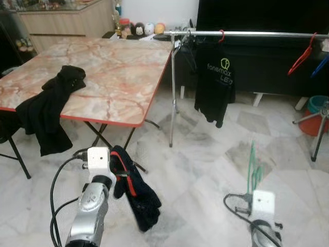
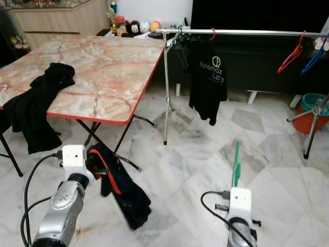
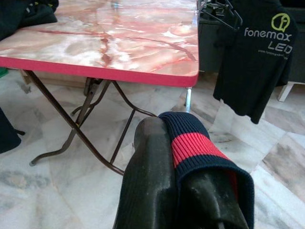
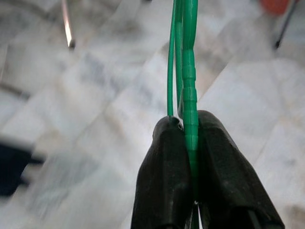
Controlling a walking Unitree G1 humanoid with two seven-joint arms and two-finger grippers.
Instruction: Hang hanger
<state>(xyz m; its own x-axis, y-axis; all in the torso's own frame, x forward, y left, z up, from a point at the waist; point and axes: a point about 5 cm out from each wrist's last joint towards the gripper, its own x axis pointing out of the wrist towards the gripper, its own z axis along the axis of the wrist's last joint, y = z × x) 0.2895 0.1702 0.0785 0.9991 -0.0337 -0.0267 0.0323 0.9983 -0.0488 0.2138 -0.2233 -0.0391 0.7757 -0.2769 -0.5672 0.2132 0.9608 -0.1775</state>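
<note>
My right gripper (image 4: 188,128) is shut on a thin green hanger (image 4: 189,71), which stands upright above the marble floor at the lower right (image 1: 253,170). My left gripper (image 1: 116,163) is low on the left, shut on a dark navy garment with a red stripe (image 1: 136,198); the cloth wraps over its fingers (image 3: 148,164) and hangs down below them. Ahead, a silver clothes rail (image 1: 247,34) carries a black printed T-shirt (image 1: 216,82) on a red hanger. An empty red hanger (image 1: 302,55) hangs further right on the rail.
A folding marble-top table (image 1: 118,72) with a red edge stands on the left, a black garment (image 1: 49,110) draped over its near corner. The rail's upright leg (image 1: 172,98) is beside the table. A tripod and an orange bucket (image 1: 313,121) stand at the far right.
</note>
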